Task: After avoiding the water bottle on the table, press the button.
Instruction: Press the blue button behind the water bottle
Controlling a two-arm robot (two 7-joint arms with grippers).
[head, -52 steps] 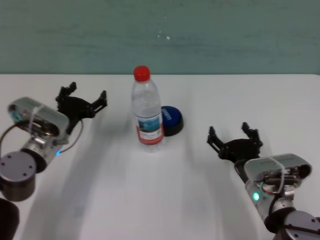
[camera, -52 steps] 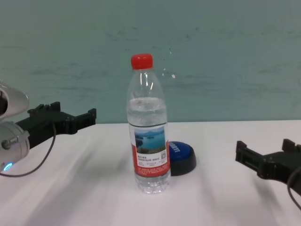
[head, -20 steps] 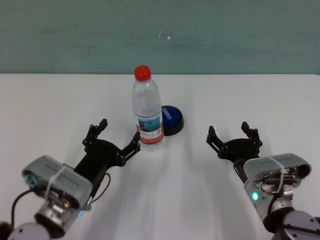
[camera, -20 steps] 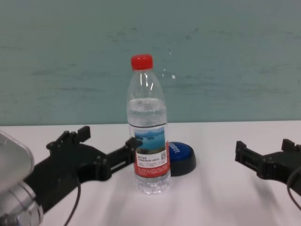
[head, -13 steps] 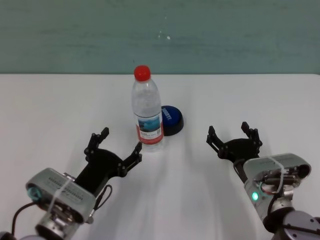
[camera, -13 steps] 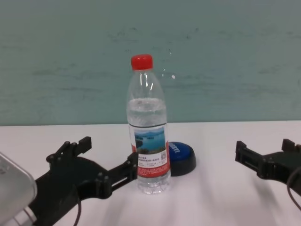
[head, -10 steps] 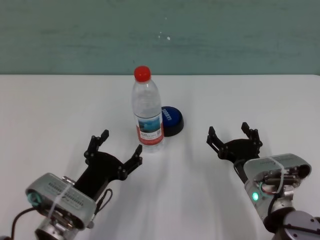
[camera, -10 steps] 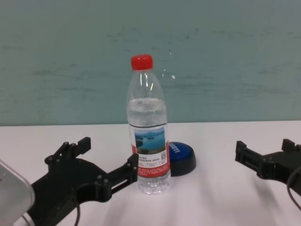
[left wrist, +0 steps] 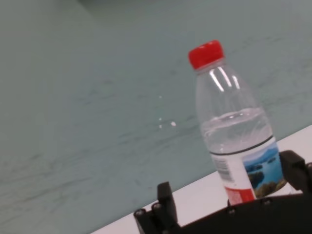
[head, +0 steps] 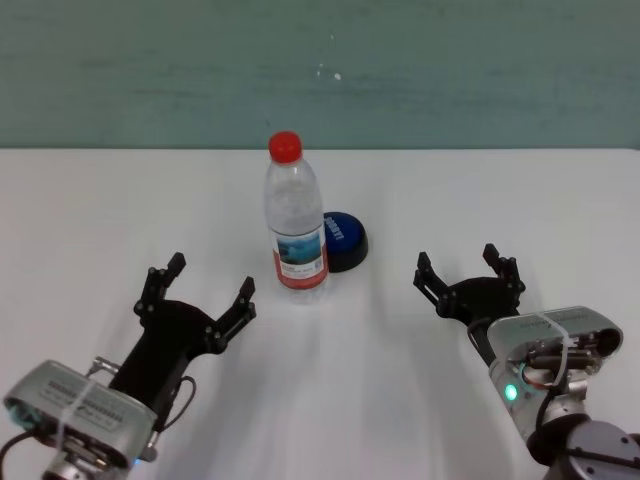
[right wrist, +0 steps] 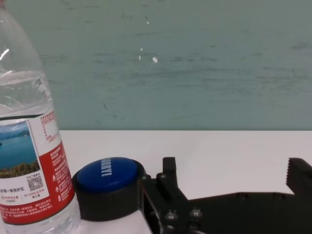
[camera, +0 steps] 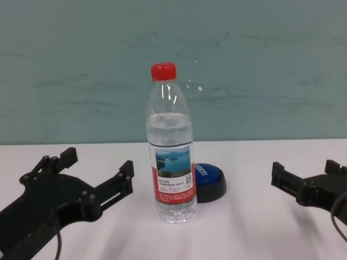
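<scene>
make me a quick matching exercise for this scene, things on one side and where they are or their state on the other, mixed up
Things:
1. water bottle
2. button
3. left gripper
4. right gripper

Places or states:
A. open, on the table's right side
B. low and blue, just behind the bottle to its right
C. upright with a red cap
D. open, near and left of the bottle, not touching it

Pairs: 1-C, 2-B, 3-D, 4-A

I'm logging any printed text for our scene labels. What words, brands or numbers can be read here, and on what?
Button: white lettering on the blue top, too blurred to read.
Water bottle: fine print and a QR code on the label, too small to read; no brand name is legible.
Nothing else carries text.
</scene>
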